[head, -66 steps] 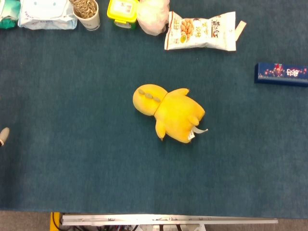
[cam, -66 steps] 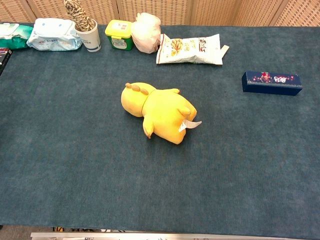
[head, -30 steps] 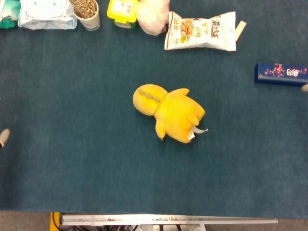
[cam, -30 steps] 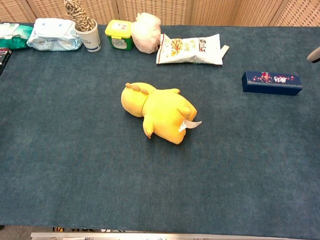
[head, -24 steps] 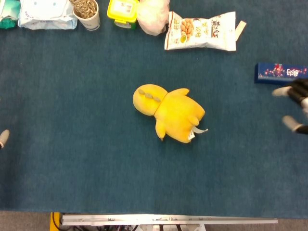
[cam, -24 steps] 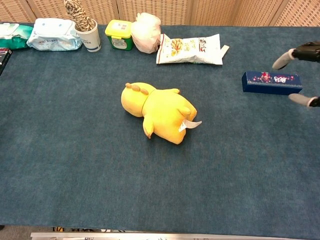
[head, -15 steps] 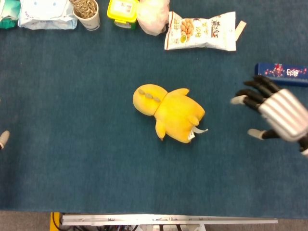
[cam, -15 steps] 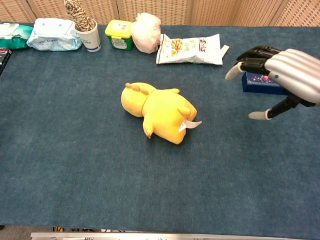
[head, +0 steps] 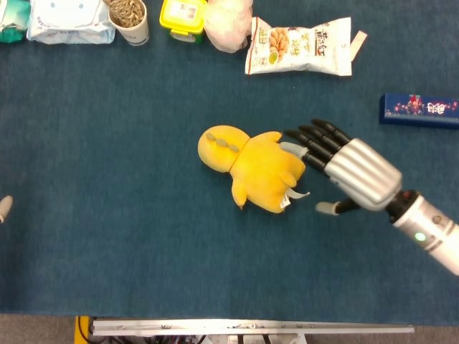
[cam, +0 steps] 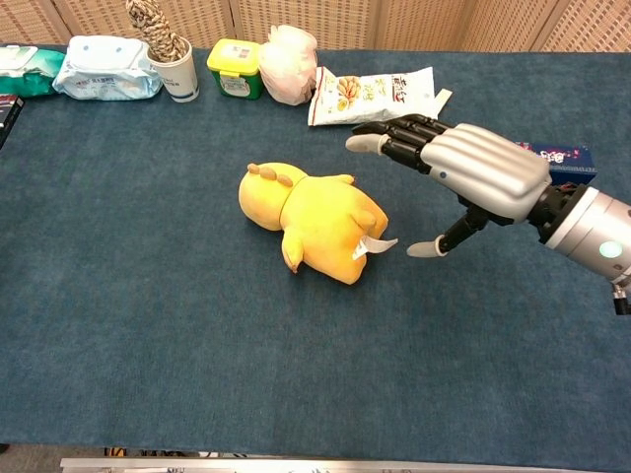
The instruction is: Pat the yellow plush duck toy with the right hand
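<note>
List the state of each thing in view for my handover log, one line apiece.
yellow plush duck toy: lying face down on the table.
right hand: empty, fingers spread; whether it touches the duck, cannot tell.
left hand: only a fingertip shows at the edge.
snack bag: flat, unopened.
paper cup: upright, filled.
blue box: flat, closed.
</note>
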